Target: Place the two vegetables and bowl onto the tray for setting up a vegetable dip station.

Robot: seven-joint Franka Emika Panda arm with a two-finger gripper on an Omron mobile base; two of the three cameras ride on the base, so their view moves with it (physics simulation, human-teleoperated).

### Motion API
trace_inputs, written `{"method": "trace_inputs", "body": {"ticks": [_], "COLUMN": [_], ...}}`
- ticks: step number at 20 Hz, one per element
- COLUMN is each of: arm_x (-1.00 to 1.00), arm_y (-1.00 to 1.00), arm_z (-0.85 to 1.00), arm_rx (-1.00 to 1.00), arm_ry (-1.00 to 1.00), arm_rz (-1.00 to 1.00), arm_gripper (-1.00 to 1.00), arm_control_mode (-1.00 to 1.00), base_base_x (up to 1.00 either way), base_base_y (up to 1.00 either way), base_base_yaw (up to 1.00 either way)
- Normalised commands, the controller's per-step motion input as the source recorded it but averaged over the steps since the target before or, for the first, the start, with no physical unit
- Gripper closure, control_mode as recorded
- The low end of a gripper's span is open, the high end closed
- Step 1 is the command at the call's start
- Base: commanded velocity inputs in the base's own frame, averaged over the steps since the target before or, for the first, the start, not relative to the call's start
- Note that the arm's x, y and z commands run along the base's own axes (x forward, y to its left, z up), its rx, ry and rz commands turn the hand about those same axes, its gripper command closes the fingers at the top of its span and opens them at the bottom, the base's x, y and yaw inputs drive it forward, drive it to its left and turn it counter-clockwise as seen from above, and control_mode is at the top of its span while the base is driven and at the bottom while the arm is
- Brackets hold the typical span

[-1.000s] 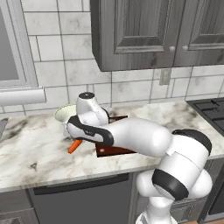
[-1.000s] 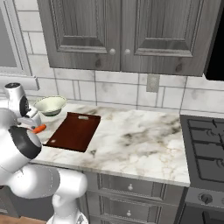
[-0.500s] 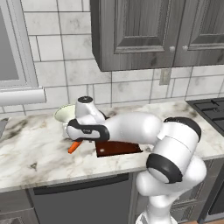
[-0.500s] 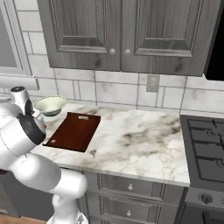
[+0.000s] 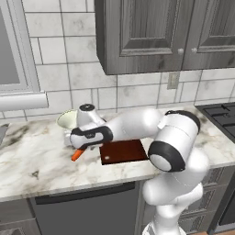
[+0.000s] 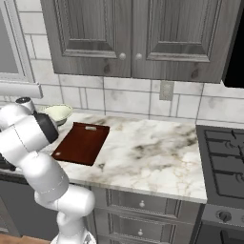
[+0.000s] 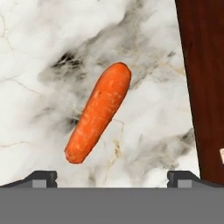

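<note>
An orange carrot (image 7: 99, 111) lies slantwise on the marble counter, its thin end toward the bottom left of the hand view. My gripper (image 7: 111, 179) hangs straight above it, open, with one fingertip on each side and nothing between them. The dark reddish-brown tray (image 7: 205, 87) runs along the right edge of that view, a short gap from the carrot. In the left base view my hand (image 5: 87, 135) hovers over the carrot (image 5: 77, 154), left of the tray (image 5: 124, 151). The pale bowl (image 5: 67, 118) stands behind the hand near the wall. The bowl (image 6: 57, 113) and tray (image 6: 82, 143) also show in the right base view.
A tiled wall and grey upper cabinets (image 5: 160, 32) rise behind the counter. A stove top (image 6: 224, 157) sits at the far right. A window sill (image 5: 23, 100) juts out at the left. Bare marble (image 6: 152, 147) stretches between tray and stove.
My hand has sunk lower over the carrot and the arm has folded further to the left. The carrot, bowl and tray lie where they were.
</note>
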Motion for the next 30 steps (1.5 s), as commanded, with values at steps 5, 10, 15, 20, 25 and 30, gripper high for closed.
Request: {"method": "trace_inputs", "body": {"ticks": [5,10,15,20,25,30], "arm_x": [0.18,0.18,0.10,0.09,0.10,0.13], "arm_y": [0.21,0.07,0.01,0.02,0.00,0.02], "arm_z": [-0.17,-0.24,-0.24,-0.19,-0.12,-0.15], "arm_rx": [0.00,0.00,0.00,0.00,0.00,0.00], "arm_ry": [0.00,0.00,0.00,0.00,0.00,0.00], "arm_rz": [0.00,0.00,0.00,0.00,0.00,0.00], "arm_gripper": [-1.00,-1.00,-1.00,-1.00,-1.00,-1.00], "arm_control_mode": [-1.00,-1.00,-1.00,-1.00,-1.00,-1.00], "base_base_x": [0.00,0.00,0.00,0.00,0.00,0.00], "base_base_y": [0.00,0.00,0.00,0.00,0.00,0.00], "base_base_yaw": [0.00,0.00,0.00,0.00,0.00,0.00]}}
